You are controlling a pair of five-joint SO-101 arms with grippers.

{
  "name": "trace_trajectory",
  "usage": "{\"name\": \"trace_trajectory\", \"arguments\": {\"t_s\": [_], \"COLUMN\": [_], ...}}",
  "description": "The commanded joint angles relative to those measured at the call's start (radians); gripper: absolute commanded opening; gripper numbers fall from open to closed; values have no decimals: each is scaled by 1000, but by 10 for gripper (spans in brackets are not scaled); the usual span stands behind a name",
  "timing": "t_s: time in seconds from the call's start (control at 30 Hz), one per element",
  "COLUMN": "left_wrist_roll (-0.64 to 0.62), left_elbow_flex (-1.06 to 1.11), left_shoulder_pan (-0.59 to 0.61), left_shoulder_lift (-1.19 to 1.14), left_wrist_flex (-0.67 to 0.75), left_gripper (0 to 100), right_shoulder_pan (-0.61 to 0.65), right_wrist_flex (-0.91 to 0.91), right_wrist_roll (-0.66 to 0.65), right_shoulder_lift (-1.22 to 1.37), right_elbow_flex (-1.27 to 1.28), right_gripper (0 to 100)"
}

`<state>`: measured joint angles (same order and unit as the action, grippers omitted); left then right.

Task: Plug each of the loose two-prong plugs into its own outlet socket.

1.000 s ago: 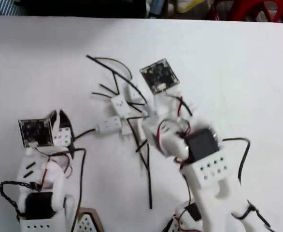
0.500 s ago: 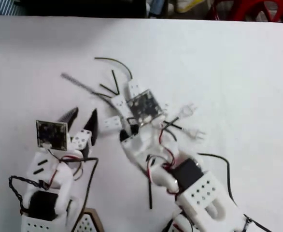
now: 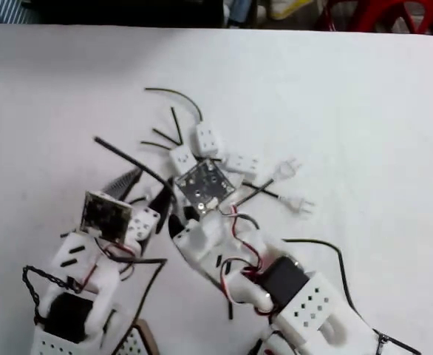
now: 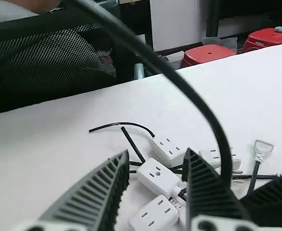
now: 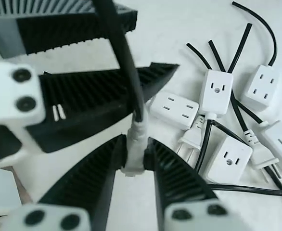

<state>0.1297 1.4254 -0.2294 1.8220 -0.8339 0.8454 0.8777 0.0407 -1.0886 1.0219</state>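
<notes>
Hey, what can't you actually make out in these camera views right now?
Prongs of the held plug: right wrist view, hidden between the right gripper fingers.
Lower end of the black cable: left wrist view, lost behind a left gripper finger.

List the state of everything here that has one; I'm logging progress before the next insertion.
right gripper, shut on the held plug
held plug, clamped by its white body, not in any socket
left gripper, open
loose plugs, both lying unplugged
outlet sockets, faces in view all empty
</notes>
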Motion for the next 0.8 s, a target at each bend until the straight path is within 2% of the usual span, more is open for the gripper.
{"name": "trace_trajectory", "arguments": {"t_s": [0.0, 0.13, 0.27, 0.4, 0.6, 0.77], "left_wrist_roll": [51, 63, 63, 61, 64, 74], "left_elbow_flex": [-68, -121, -126, -124, -124, -80], "left_shoulder_pan": [-56, -84, -53, 35, 196, 268], "left_shoulder_lift": [-1, -1, -1, -5, -5, -5], "left_wrist_flex": [-25, -110, -123, -124, -212, -226], "left_gripper": [196, 196, 197, 199, 200, 200], "right_shoulder_pan": [16, 13, 10, -45, -110, -120], "right_wrist_flex": [-25, -25, -25, -30, -59, -170], "right_wrist_roll": [-3, -3, -3, -2, 5, 17], "right_shoulder_lift": [-18, -18, -18, -16, 5, 203], "right_elbow_flex": [-8, -8, -8, -8, -12, -38], "right_gripper": [17, 17, 17, 17, 17, 17]}}
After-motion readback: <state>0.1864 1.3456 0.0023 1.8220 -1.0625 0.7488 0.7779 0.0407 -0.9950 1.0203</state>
